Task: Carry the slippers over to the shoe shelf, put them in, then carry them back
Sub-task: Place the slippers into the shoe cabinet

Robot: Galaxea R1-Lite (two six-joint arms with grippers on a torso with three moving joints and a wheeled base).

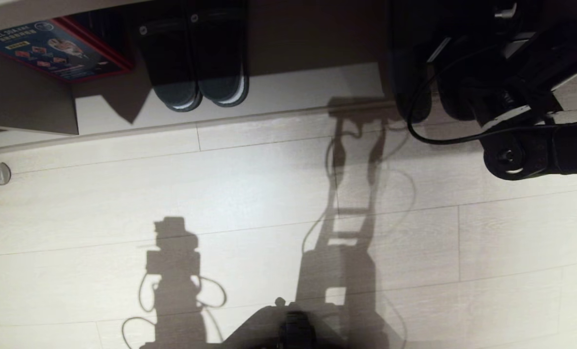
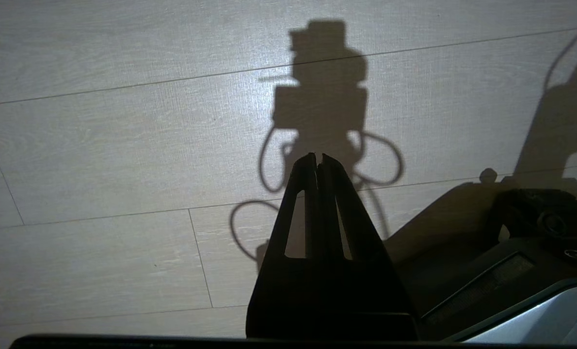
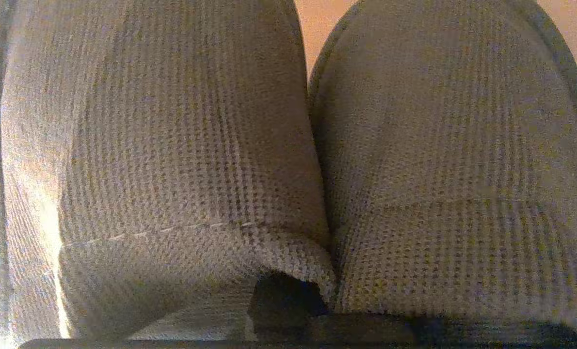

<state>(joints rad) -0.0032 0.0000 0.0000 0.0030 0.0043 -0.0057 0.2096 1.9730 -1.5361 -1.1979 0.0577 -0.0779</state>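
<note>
Grey woven fabric of the slippers [image 3: 288, 160] fills the right wrist view, the pair side by side and touching, so the right gripper's [image 3: 288, 310] jaws are almost wholly hidden; they are pressed together at the inner edges of the two straps, pinching them. In the head view only the right arm [image 1: 516, 121] shows, dark, at the shoe shelf's [image 1: 288, 92] pale base board. The left gripper [image 2: 317, 162] hangs above the floor [image 2: 99, 145], jaws pressed together.

Two grey slippers [image 3: 288, 160] fill the right wrist view, side by side. One black pair, two slides [image 1: 194, 53], sits in the recess. One red-edged box [image 1: 56, 48]. One round floor disc [image 1: 0, 173].
</note>
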